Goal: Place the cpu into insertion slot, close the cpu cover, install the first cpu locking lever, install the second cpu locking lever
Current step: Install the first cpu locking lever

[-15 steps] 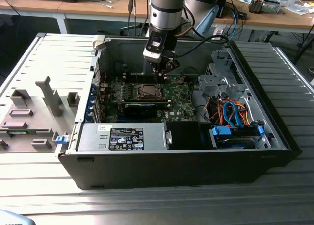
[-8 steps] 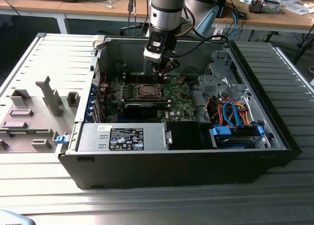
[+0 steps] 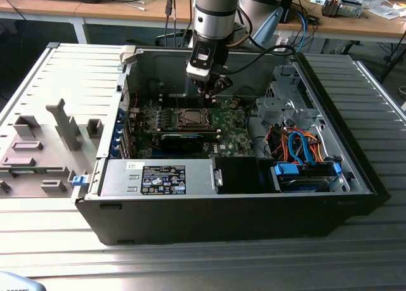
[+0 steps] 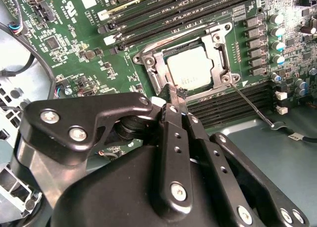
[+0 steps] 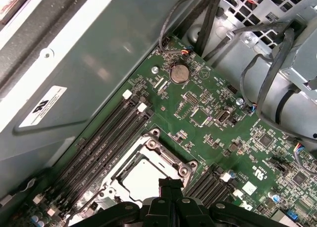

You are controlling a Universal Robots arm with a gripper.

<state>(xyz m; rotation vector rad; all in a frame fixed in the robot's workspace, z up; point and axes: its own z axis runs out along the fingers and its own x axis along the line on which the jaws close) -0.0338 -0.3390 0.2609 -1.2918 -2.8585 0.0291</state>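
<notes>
Tool (image 4: 174,92) tips at the edge of the cpu cover (image 4: 218,44); cpu (image 4: 190,68) seated.
Printed stickers sit on the power supply (image 3: 163,179), lower centre of the exterior view, and on the case wall (image 5: 43,106); text not recorded. The tool's fingers are closed together with nothing between them, tips just beside the cover's corner. The cpu, flat with a silver-grey top, lies in the insertion slot (image 4: 173,52) under the lowered silver frame. One thin lever (image 4: 251,106) angles away from the socket.
</notes>
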